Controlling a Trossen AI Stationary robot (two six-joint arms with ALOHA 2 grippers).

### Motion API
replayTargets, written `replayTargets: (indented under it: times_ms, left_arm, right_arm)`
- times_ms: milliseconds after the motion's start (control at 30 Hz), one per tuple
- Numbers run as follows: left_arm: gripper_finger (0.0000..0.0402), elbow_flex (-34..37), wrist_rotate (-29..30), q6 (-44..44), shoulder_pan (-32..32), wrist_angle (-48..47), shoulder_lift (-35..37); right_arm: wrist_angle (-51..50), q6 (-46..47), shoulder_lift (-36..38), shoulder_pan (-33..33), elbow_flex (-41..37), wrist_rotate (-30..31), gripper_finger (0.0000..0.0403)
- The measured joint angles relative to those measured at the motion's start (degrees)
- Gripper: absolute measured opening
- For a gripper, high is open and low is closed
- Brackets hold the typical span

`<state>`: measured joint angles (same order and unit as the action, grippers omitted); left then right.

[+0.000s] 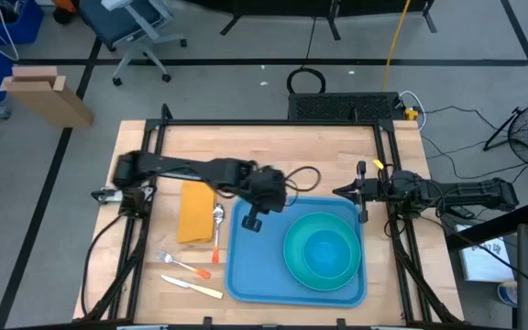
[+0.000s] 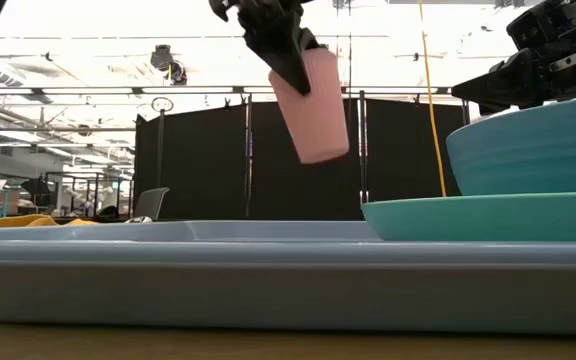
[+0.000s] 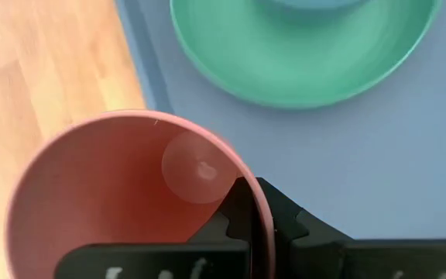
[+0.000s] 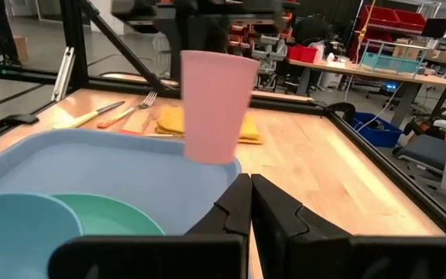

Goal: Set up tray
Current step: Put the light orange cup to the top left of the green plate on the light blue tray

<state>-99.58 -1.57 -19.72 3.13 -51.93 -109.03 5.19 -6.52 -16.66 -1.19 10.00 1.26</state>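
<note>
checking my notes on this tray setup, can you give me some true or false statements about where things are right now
1. The left gripper holds the pink plastic cup in the air above the large flat blue plastic tray. True.
2. The blue bowl sits on the round teal plate on the tray. True.
3. The yellow folded cloth lies on the tray. False: it lies on the wooden table, beside the tray.
4. The right gripper grips the bowl. False: it is shut on nothing, at the table's right edge.
</note>
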Motion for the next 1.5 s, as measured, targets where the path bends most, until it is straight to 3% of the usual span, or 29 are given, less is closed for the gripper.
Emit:
replayTargets:
  times_ms: [100,200,1500]
  left_arm:
    - [0.0002,9.7,-1.0,2.5,0.8,8.5,3.7]
    - [0.0002,14.0,-0.2,3.8,1.5,10.6,4.5]
    - [0.0002,11.9,1.9,2.5,4.6,11.3,-4.6]
  right_arm:
    - [0.3,0.4,-0.1,0.0,0.0,0.0,0.0]
    - [0.5,0.8,-0.1,0.0,0.0,0.0,0.0]
    - [0.9,-0.2,-0.1,0.0,0.0,0.2,0.0]
